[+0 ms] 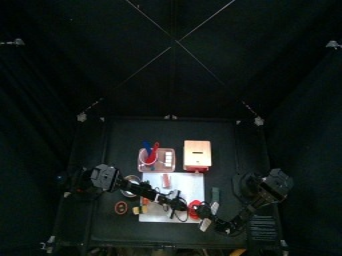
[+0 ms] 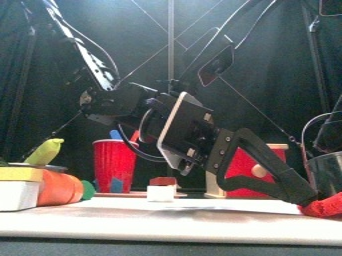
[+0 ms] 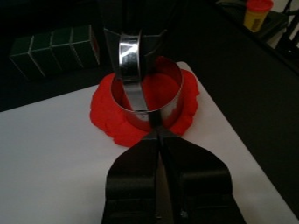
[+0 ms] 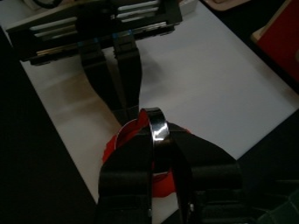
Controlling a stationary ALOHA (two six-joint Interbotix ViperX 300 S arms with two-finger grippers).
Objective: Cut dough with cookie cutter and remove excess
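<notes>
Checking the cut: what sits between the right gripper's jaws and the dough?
The metal cookie cutter, held in the right gripper, stands pressed into the red dough; left wrist view.

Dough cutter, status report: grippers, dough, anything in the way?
Right gripper shut on cookie cutter, seated in the dough. Left gripper at dough edge, grip unclear. White sheet under dough and cutter.

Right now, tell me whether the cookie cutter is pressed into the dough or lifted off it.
Pressed in. In the left wrist view the metal cookie cutter sits on the red dough, which spreads around its base on the white sheet.
</notes>
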